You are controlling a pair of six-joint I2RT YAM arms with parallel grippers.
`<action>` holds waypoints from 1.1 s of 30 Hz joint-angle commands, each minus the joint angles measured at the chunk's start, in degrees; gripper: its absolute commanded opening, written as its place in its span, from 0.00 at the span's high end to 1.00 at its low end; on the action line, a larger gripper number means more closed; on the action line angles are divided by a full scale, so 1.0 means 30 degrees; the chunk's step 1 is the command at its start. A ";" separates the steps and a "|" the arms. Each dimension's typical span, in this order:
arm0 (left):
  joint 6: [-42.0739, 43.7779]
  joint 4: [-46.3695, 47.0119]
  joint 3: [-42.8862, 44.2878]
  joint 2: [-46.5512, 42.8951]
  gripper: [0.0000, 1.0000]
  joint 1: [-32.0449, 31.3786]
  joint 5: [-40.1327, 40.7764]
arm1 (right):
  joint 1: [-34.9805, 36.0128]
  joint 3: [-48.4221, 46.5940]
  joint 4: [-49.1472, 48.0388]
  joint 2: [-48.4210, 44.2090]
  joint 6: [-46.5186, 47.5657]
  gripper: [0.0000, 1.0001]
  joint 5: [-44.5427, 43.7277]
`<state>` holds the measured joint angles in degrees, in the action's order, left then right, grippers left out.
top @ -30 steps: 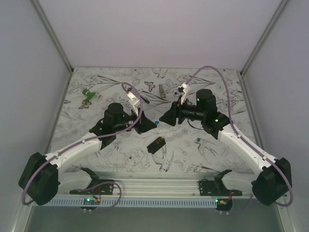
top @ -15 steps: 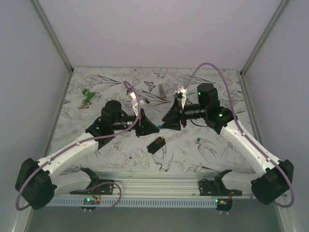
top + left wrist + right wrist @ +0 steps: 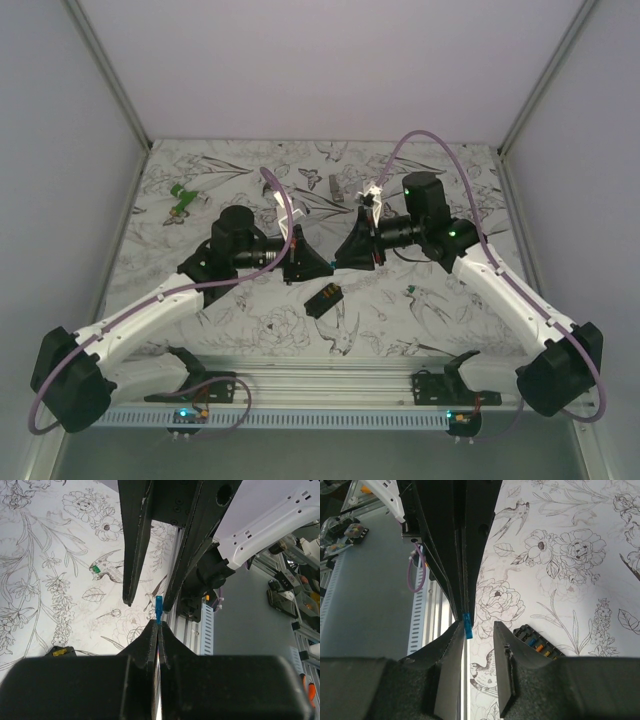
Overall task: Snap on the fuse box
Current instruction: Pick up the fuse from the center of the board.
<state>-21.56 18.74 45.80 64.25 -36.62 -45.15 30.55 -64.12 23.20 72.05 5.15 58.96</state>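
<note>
Flower-printed worktop point(image 3: 440, 320) sits inside pale walls point(image 3: 300, 70). A green piece point(image 3: 183, 200) rests near the 10 o'clock corner. The left pincer point(image 3: 158, 626) is clamped on a small blue piece point(image 3: 158, 607); the right pincer point(image 3: 479, 628) stands apart. At 6 o'clock from them the fuse box point(image 3: 323, 299) lies flat, unmoved. Since a second ago, both pincers have shifted a little, still tip to tip.

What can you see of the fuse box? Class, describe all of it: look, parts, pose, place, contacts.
The fuse box is a small, flat, black rectangular box, plastic by its look. It lies flat and skewed on the patterned table, near the middle, toward the near edge. The right wrist view shows a row of tiny orange and yellow fuses in its upward face; one end is hidden there. Only the table touches it.
</note>
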 commanded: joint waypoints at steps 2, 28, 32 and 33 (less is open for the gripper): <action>0.0536 -0.0066 0.0592 0.0010 1.00 -0.0213 -0.0603 | -0.0016 -0.0767 0.0205 0.0004 0.0444 0.70 0.0687; -0.0398 -0.1943 -0.0136 -0.0165 0.61 -0.0147 0.4107 | 0.0541 0.0294 -0.0314 -0.0501 -0.0438 1.00 -0.4522; -0.1754 -0.2707 -0.1858 -0.1161 0.47 0.0418 0.6633 | 0.1627 0.1734 -0.1713 -0.0675 -0.1638 1.00 -0.8009; -0.2097 -0.3047 -0.2224 -0.1346 0.44 0.0615 0.7181 | 0.1980 0.2171 -0.2162 -0.0745 -0.1933 1.00 -0.8870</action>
<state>-23.70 13.45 43.27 63.05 -36.49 -32.10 33.30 -61.21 21.93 71.16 3.73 45.01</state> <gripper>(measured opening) 0.514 0.029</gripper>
